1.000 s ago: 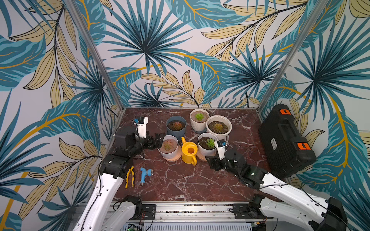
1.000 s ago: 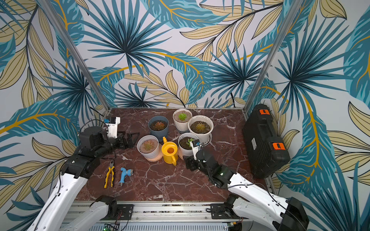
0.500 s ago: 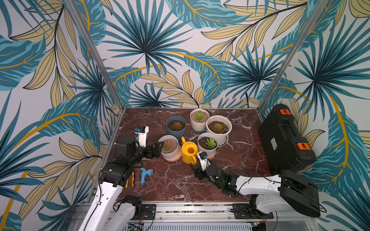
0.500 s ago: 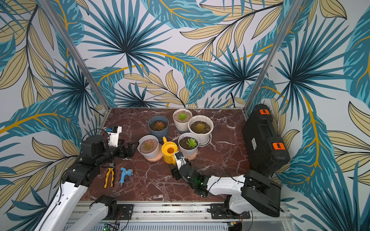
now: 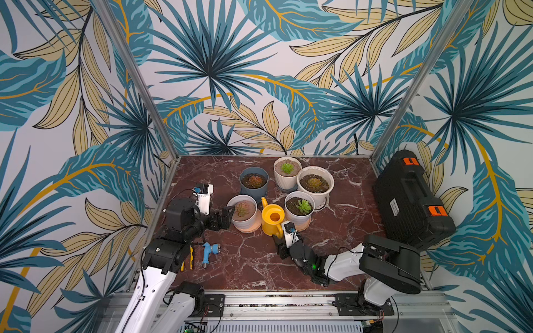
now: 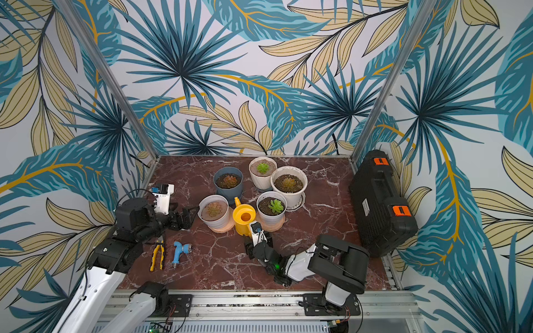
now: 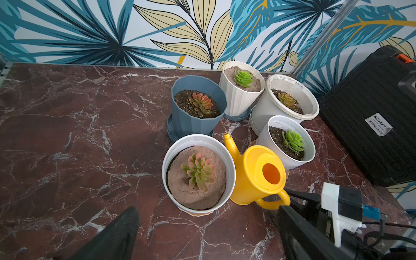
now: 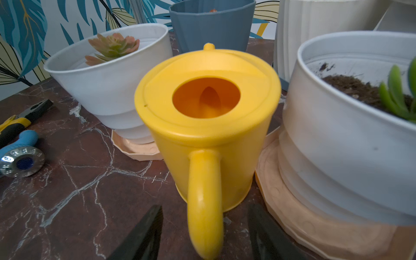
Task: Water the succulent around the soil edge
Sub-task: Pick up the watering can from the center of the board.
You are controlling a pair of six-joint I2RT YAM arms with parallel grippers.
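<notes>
A yellow watering can [image 5: 272, 220] stands on the marble table between two white pots, its handle toward the front. The left pot holds a pink-green succulent [image 5: 242, 209] in smooth brown soil; the right pot holds a green succulent [image 5: 303, 205] in dark soil. My right gripper [image 8: 204, 209] lies low on the table in front of the can [image 8: 207, 117], open. Its jaws straddle the handle [image 8: 203, 202] with a gap on each side. My left gripper [image 7: 206, 216] is wide open just left of the pink-green succulent's pot [image 7: 198, 173], holding nothing.
Behind stand a blue pot [image 5: 253, 181], a ribbed white pot [image 5: 287, 170] and a large white pot [image 5: 314, 183], each with a succulent. Yellow-handled pliers [image 6: 157, 255] and a blue hose nozzle [image 6: 180, 250] lie front left. A black case [image 5: 409, 199] fills the right side.
My right arm has swung left and down from beside the green succulent's pot to the can's handle, its jaws narrowing. My left arm has dropped slightly toward the left pot.
</notes>
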